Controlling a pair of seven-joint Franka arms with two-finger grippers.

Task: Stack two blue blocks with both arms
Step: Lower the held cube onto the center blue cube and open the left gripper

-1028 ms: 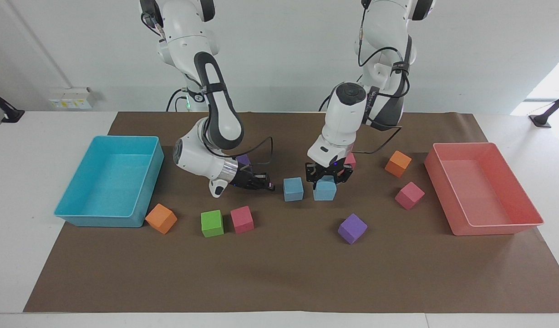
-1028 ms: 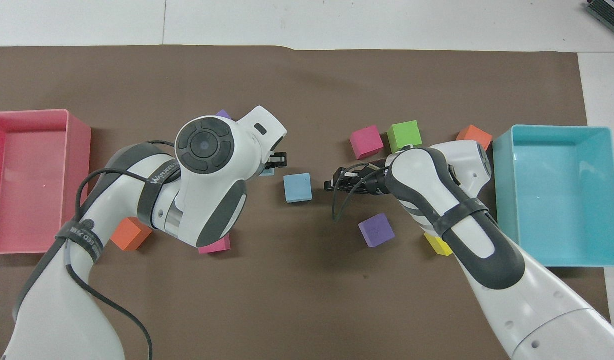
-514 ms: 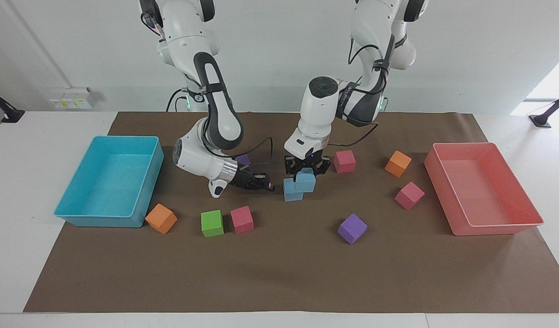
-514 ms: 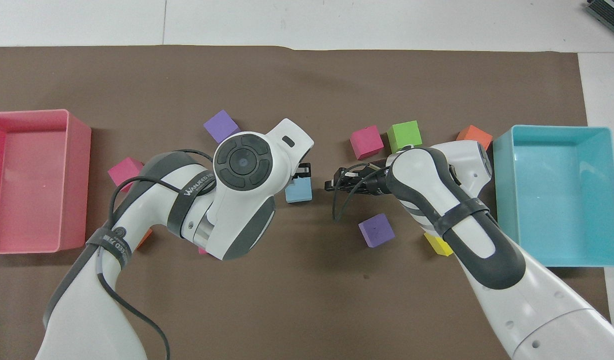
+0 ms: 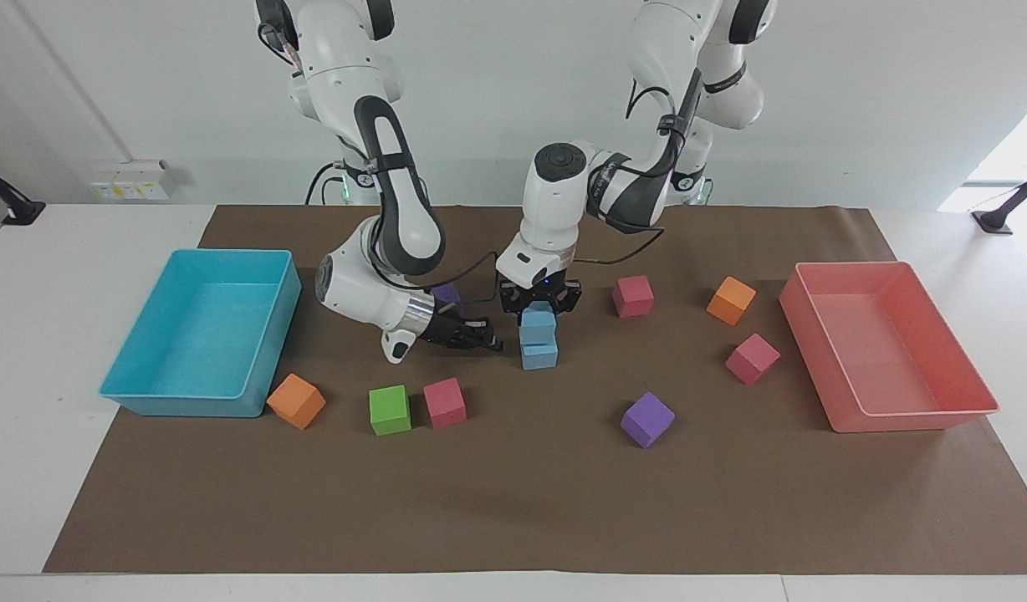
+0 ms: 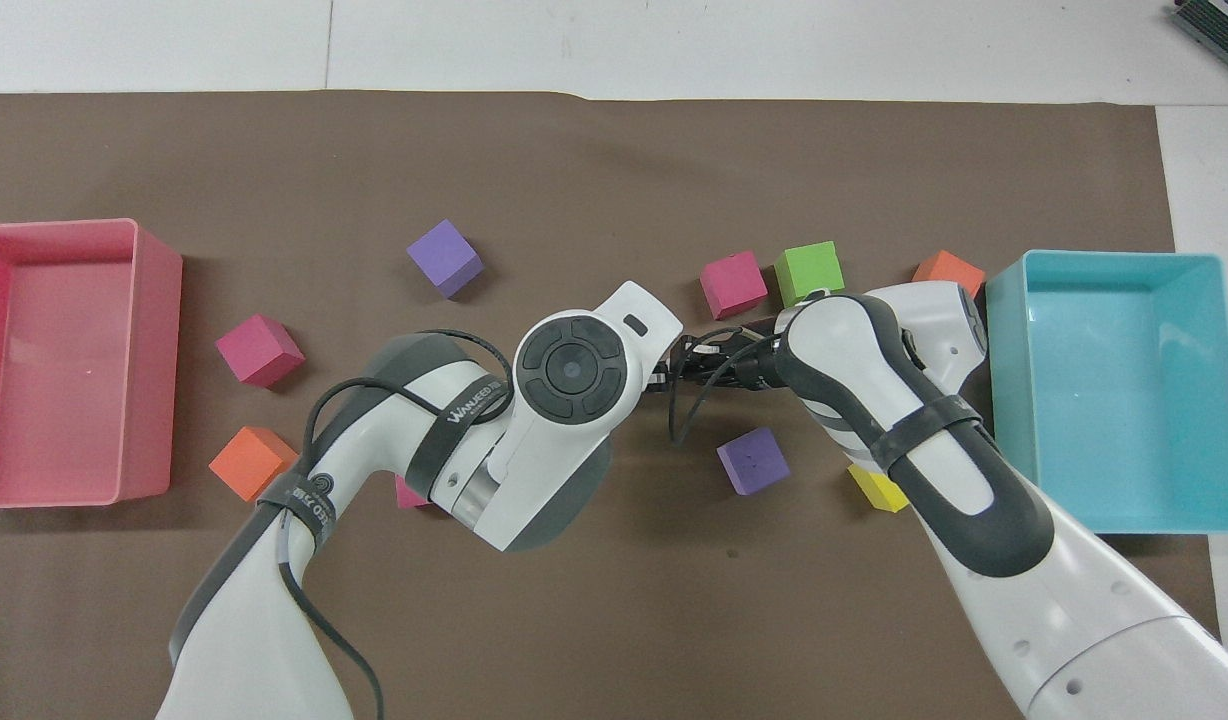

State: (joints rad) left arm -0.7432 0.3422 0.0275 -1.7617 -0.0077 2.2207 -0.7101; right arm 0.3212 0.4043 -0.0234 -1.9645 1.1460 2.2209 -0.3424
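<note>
Two light blue blocks stand one over the other in the middle of the brown mat. The upper blue block [image 5: 537, 324] sits squarely on the lower blue block [image 5: 539, 355]; I cannot tell whether a gap remains between them. My left gripper [image 5: 538, 314] comes straight down from above, shut on the upper block. My right gripper [image 5: 485, 341] lies low over the mat beside the lower block, toward the right arm's end, shut and holding nothing. In the overhead view the left arm's wrist [image 6: 574, 368] hides both blocks.
A turquoise tray [image 5: 179, 404] stands at the right arm's end and a pink tray [image 5: 906, 418] at the left arm's end. Several loose cubes lie around: orange [image 5: 296, 401], green [image 5: 390, 410], pink [image 5: 444, 403], purple [image 5: 647, 420], pink [image 5: 752, 358], orange [image 5: 731, 300], pink [image 5: 632, 296], yellow [image 6: 879, 490].
My left gripper carried its blue block sideways toward the right arm's end until it came over the other blue block. The right arm stayed put.
</note>
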